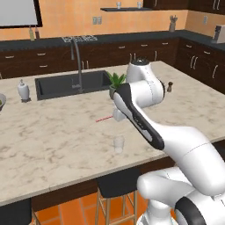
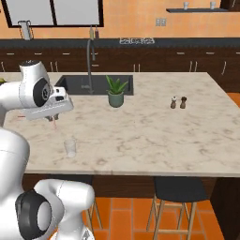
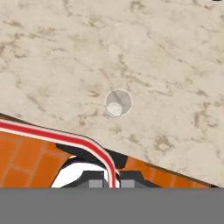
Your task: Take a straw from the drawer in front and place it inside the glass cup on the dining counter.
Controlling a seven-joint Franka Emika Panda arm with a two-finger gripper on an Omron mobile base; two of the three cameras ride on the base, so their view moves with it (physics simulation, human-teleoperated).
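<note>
Insp. note from my remote station: I have the gripper (image 3: 112, 183) clamped tight on the straw (image 3: 65, 138), fingertips pinching its lower end in the hand view, w/ the red-and-white shaft rising from between them, bending at the elbow and running off to the left edge of that view. In the left base view the straw (image 1: 103, 118) shows as a thin pinkish line sticking out left from behind the forearm, up above the dining counter (image 1: 52, 136), not touching the stone. In the right base view a short bit of straw (image 2: 54, 123) hangs just under the gripper (image 2: 52, 118), which sits over the counter's left part (image 2: 150, 136). The glass cup (image 3: 118, 103) stands upright on the stone near the counter's near edge, seen from above in the hand view as a clear ring, apart from the straw; I can't see anything in it. Same cup (image 1: 118, 144) in the left base view sits below and slightly right of the straw tip; in the right base view the cup (image 2: 70, 147) is below and a bit right of the gripper. Other items on the counter: potted plant (image 2: 116, 92) by the sink (image 2: 75, 83), salt and pepper shakers (image 2: 178, 102) well to the right, white soap bottle (image 1: 23, 91) left of the sink. Stools (image 2: 177, 190) tucked under the near edge.
</note>
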